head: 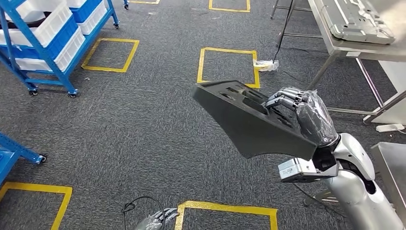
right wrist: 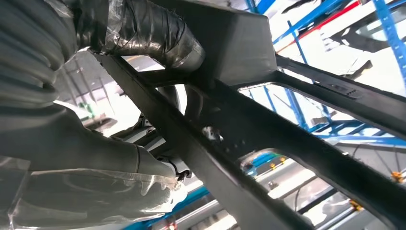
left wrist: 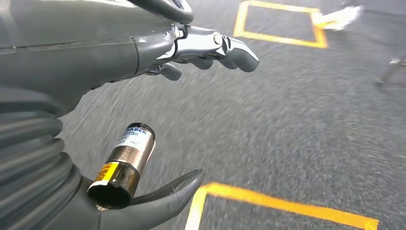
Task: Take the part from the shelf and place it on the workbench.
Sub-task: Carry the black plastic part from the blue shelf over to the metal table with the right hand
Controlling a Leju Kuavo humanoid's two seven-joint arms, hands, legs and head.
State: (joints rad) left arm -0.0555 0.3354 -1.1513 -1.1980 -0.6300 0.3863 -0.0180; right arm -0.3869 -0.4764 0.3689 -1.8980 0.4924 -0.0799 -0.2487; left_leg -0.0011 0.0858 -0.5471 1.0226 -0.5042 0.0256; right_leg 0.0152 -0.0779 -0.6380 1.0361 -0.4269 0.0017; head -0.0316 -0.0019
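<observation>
The right hand (head: pixel 306 112) gripped the black part (head: pixel 244 120) over the carpet; the left hand (left wrist: pixel 191 50) hung low, fingers apart, holding nothing.

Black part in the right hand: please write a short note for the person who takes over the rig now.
Right hand: grips the black part at one edge, holding it tilted in the air above the carpet.
Left hand: hangs low and holds nothing, fingers loosely apart.
Shelf: blue, with white bins, at the far left.
Workbench: metal, at the far right, with a grey piece lying on it.
Done: part taken.
Left: carry it to the workbench and set it down.
</observation>
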